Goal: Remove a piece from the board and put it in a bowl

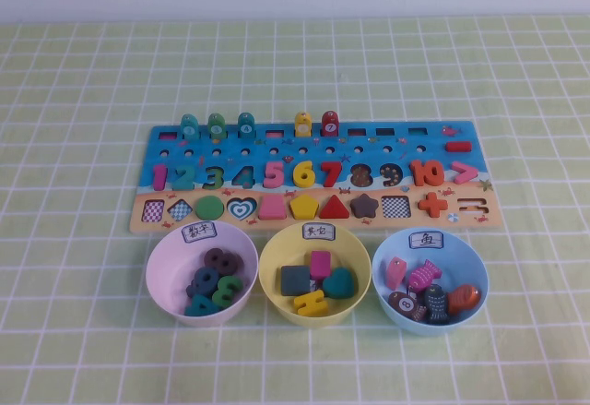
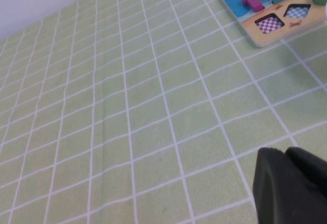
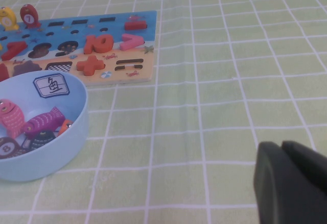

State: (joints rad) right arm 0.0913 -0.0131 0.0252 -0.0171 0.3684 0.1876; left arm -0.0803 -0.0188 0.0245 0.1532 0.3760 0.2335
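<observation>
The board (image 1: 313,176) lies flat on the desk (image 1: 83,101), which has a green checked cloth, w/ its blue part on the far side and the tan strip toward the robot. The piece (image 1: 159,177), a magenta "1", sits in its slot at the left end of the numeral row, just beside the teal "2" (image 1: 183,177). In the left wrist view the piece (image 2: 252,1) shows at the board corner (image 2: 265,15), not touched by anything.

Three bowls stand in a row just in front of the board, near the tan edge. The bowl (image 1: 161,271), pale pink, is at the left and holds approx. four dark numerals. The yellow bowl (image 1: 273,280) is in the middle w/ blocks, and the blue bowl (image 1: 383,280) is at the right w/ fish pieces.

The left tool (image 2: 291,188) is over bare cloth, well apart from the board's left end. The right tool (image 3: 291,183) is over bare cloth to the right of the blue bowl (image 3: 51,152). For both tools only a dark part shows at the frame corner, but both are shut on nothing. Neither arm is seen in the high view.
</observation>
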